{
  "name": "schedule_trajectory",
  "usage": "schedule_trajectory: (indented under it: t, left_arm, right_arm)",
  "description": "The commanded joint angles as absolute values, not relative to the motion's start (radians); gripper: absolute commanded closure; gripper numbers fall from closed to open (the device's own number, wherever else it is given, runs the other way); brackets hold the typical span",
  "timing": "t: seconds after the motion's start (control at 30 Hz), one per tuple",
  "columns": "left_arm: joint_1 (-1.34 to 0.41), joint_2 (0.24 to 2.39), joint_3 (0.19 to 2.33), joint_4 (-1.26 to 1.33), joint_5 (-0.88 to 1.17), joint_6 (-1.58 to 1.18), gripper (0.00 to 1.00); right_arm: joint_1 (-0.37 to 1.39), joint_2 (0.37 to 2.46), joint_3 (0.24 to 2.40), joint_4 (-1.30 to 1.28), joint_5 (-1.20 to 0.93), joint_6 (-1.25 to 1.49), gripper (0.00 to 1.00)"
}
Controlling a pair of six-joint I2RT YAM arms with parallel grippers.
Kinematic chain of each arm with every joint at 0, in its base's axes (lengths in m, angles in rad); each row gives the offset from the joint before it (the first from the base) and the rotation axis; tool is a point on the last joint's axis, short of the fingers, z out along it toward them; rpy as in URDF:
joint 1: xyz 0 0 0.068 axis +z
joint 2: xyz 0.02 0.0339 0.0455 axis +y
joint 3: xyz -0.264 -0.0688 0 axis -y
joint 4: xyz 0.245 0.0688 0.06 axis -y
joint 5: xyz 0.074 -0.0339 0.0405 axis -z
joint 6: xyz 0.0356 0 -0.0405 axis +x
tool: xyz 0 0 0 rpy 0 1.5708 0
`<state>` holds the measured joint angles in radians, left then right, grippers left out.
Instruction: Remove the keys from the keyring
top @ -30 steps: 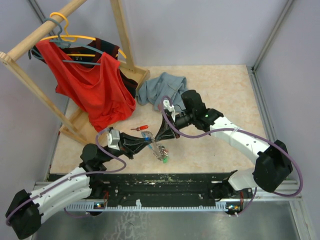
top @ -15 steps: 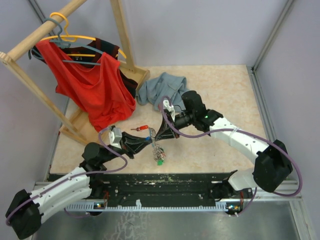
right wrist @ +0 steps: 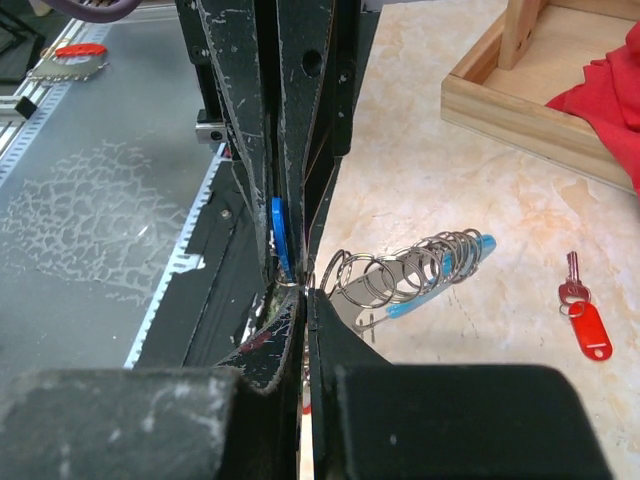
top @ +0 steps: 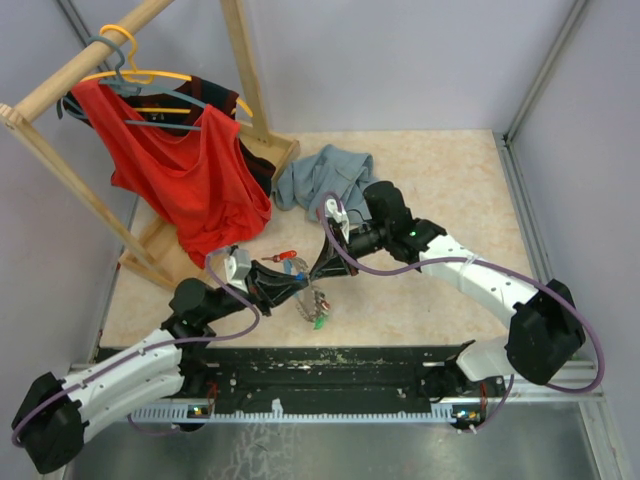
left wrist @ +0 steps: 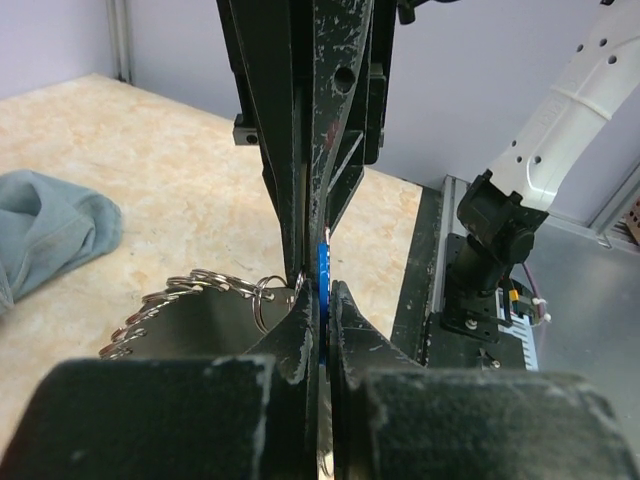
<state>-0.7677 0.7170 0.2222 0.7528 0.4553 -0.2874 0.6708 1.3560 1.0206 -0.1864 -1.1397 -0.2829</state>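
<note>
Two hands, both clamped: left hand [left wrist: 320, 303] pinches the blue key [left wrist: 323, 262], right hand [right wrist: 303, 300] the keyring [right wrist: 400, 272] just beside. We judge both light, stiff, slippery; hold key heads.

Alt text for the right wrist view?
The right gripper and left gripper meet tip to tip, both shut, a blue key pinched in the left one. The keyring's chain hangs above the table; a red key lies apart.

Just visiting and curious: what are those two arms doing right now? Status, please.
Left gripper shut on blue key. Right gripper shut on keyring, tips meeting. Red key already off, on table. Nothing blocking.
</note>
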Motion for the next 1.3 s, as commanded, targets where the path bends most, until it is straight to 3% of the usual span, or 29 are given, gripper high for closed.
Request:
schedule_trajectory:
  t: [0.0, 0.47, 1.03, 1.27]
  left_arm:
    - [-0.769, 0.728, 0.203, 0.795, 0.469, -0.339, 1.0]
    - [-0.768, 0.607, 0.273, 0.67, 0.326, -0.264, 1.0]
    - [-0.768, 0.763, 0.433, 0.729, 0.408, -0.213, 1.0]
    - [-0.769, 0.782, 0.451, 0.749, 0.434, -0.222, 1.0]
  right_arm:
    - [0.66, 1.339, 1.03, -0.128, -1.143, -0.272, 1.0]
    - [0.661, 1.356, 1.021, -0.131, -1.153, -0.295, 1.0]
    - [0.679, 1.37, 1.02, -0.147, -1.185, -0.325, 1.0]
    - [0.678, 1.364, 1.024, -0.13, -1.174, -0.293, 0.94]
